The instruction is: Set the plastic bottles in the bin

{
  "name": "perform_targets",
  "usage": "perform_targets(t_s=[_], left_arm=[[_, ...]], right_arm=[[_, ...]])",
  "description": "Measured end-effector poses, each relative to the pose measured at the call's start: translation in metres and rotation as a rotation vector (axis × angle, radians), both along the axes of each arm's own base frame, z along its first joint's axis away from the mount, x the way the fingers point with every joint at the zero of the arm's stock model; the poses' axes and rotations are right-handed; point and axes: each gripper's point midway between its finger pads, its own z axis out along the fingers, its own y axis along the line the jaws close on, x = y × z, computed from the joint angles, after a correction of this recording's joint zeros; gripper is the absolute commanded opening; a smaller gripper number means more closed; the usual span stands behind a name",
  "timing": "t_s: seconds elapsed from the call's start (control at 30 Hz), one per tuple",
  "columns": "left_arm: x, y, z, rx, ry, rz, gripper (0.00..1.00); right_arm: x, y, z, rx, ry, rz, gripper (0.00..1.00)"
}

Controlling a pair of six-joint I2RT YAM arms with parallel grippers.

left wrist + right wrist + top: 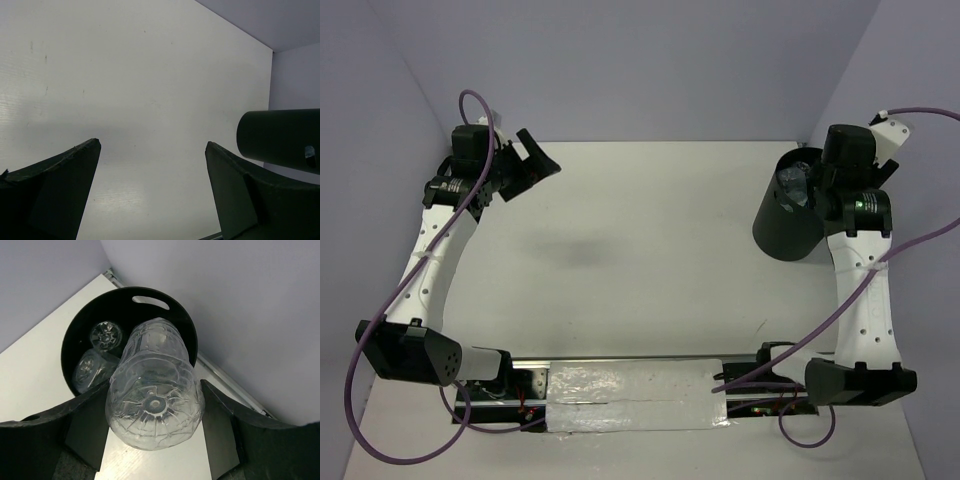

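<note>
In the right wrist view a clear crinkled plastic bottle [155, 385] sits base-up between my right gripper's fingers, and the right gripper [152, 390] is shut on it. Its neck points down into the mouth of the black bin [125, 307]. Two more clear bottles [106, 335] [92, 367] lie inside the bin. From above, the bin [782, 228] stands at the table's far right, with the right gripper [812, 185] over its rim and clear plastic [793, 187] showing there. My left gripper [535, 155] hangs open and empty at the far left [152, 145].
The white table [650, 230] lies between the two arms. Purple-grey walls close in the back and both sides, and the bin [280, 137] stands close to the right wall. The arm bases and a silver-taped rail [635, 395] run along the near edge.
</note>
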Motion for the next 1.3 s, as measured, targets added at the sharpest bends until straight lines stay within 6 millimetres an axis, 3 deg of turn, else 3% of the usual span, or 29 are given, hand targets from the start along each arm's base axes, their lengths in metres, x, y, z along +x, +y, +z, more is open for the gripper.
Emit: perform_targets(t_s=[0.23,0.3,0.33,0.43,0.6,0.87,1.17,1.3], left_arm=[[-0.002,-0.001,-0.001,-0.004,0.008,-0.008,0.99],[-0.002,-0.003,-0.001,-0.008,0.008,-0.014,0.99],[-0.003,-0.003,-0.001,-0.009,0.009,-0.017,0.99],[-0.003,-0.005,-0.001,-0.017,0.011,-0.028,0.99],[-0.003,-0.008,0.006,-0.026,0.001,-0.042,0.99],[-0.002,-0.008,0.014,-0.027,-0.018,-0.042,0.99],[-0.001,-0.004,0.012,-0.015,-0.014,-0.025,0.99],[-0.003,0.001,0.008,0.023,-0.008,-0.018,0.99]], right_arm=[[0.008,-0.015,-0.03,0.049,0.052,-0.035,0.49],[0.013,-0.019,-0.04,0.068,0.072,-0.04,0.68],[0.016,-0.021,-0.044,0.073,0.08,-0.045,0.84],[0.027,-0.025,-0.048,0.086,0.098,-0.053,1.0],[0.057,-0.025,-0.031,0.104,0.07,-0.024,1.0],[0.061,-0.012,0.026,0.115,-0.075,0.056,1.0],[0.055,0.013,0.035,0.164,-0.098,0.193,1.0],[0.05,0.035,0.032,0.189,-0.065,0.298,1.0]])
